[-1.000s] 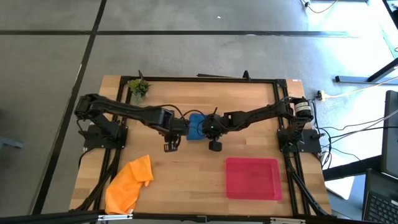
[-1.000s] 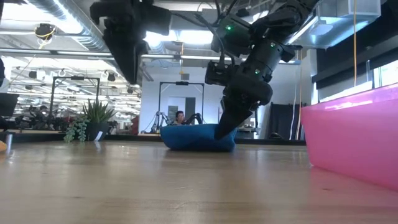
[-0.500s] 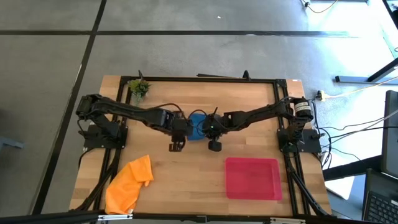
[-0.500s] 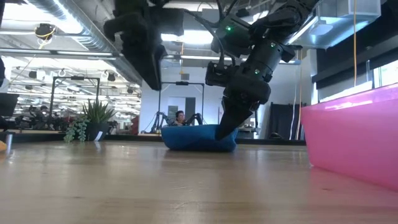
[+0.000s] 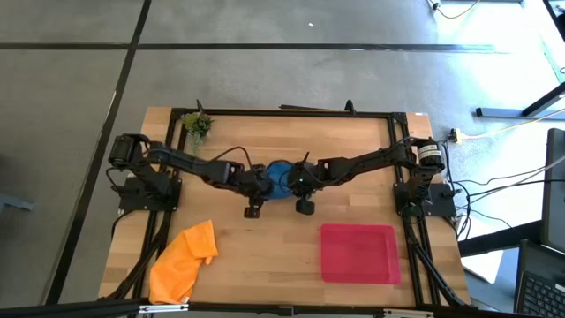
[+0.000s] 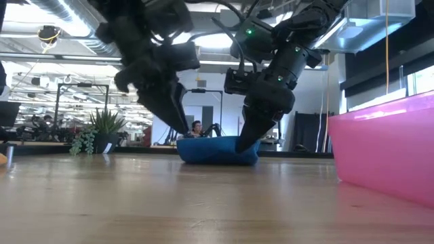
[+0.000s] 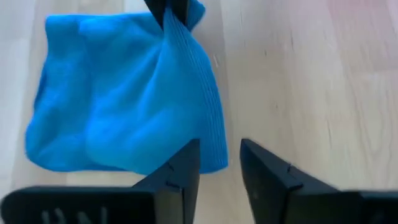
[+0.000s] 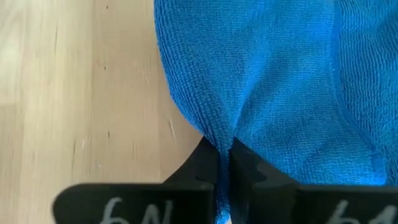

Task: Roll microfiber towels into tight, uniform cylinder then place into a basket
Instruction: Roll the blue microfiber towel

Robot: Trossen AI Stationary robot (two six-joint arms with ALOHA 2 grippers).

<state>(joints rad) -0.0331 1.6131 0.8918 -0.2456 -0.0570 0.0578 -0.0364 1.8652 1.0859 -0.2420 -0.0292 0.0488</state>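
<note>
The blue towel [image 5: 279,174] lies bunched on the table's middle, and shows in the low view [image 6: 217,150]. My right gripper [image 5: 294,183] is shut on its edge that faces the table's right side. My left gripper [image 7: 219,144] is open with a narrow gap and slants down at the towel's opposite corner [image 7: 211,163], low over the table [image 6: 182,127]. The orange towel [image 5: 185,258] lies crumpled at the near left. The red basket [image 5: 358,253] rests flat at the near right. My right gripper pinches a gathered fold at the blue towel's edge [image 8: 222,134] between its two fingers, slanting down from the table's right side. The towel rests on the table, and a ridge of cloth [image 7: 183,68] runs up to the fingers. My left gripper: one finger [image 7: 186,163] stands over the towel's corner; whether it touches, I cannot tell.
A small potted plant [image 5: 197,126] stands at the far left corner. The basket's wall [image 6: 386,146] rises close on the right of the low view. Bare wood lies between the two towels and in front of the blue one.
My left gripper has moved toward the table's right edge and down to the blue towel, tipping so that its fingers slant toward the cloth. My right gripper and the towel have stayed in place.
</note>
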